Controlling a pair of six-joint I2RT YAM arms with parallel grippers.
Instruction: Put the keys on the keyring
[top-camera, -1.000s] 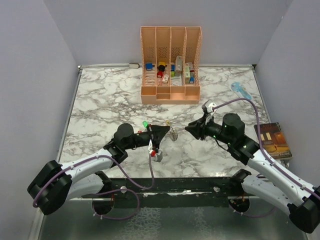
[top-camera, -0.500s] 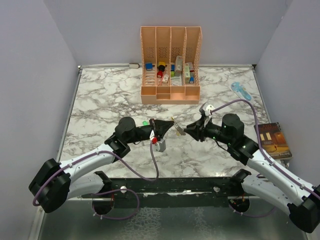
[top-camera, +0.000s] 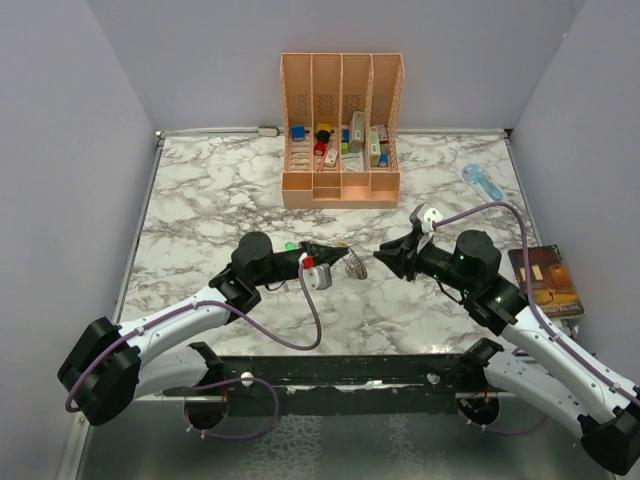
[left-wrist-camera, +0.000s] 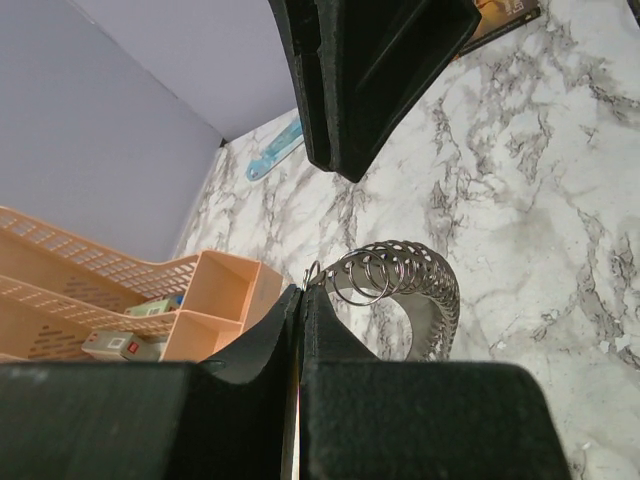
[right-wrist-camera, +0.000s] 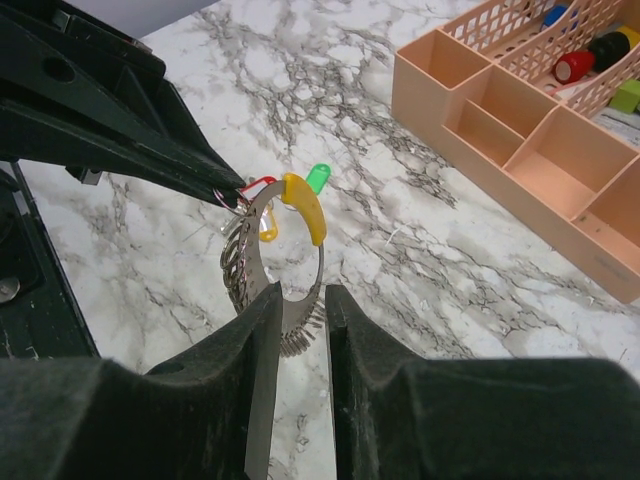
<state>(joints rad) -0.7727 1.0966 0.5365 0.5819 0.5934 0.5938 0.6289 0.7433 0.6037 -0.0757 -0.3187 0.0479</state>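
The keyring (right-wrist-camera: 258, 262) is a silvery loop of small rings with a yellow band (right-wrist-camera: 305, 207) and a small yellow tag (right-wrist-camera: 268, 230). It hangs above the table centre (top-camera: 352, 264). My left gripper (top-camera: 338, 256) is shut on a small ring (left-wrist-camera: 314, 271) at its top, and the rest of the keyring (left-wrist-camera: 410, 278) curls away beyond the tips. My right gripper (right-wrist-camera: 300, 300) faces it from the right with its jaws a narrow gap apart, the loop's lower arc showing just past them. A green-tagged key (top-camera: 290, 246) lies on the marble behind the left gripper. A bit of red (right-wrist-camera: 260, 184) shows at the loop's top.
A peach organiser (top-camera: 340, 190) stands at the back centre, with small coloured items (top-camera: 322, 136) in its slots. A light-blue gadget (top-camera: 482, 181) lies at the back right. A book (top-camera: 545, 280) sits at the right edge. Grey walls close in the table.
The left wrist has rolled and shifted, carrying the keyring up and slightly right. The right gripper has risen a little and its jaws have narrowed slightly.
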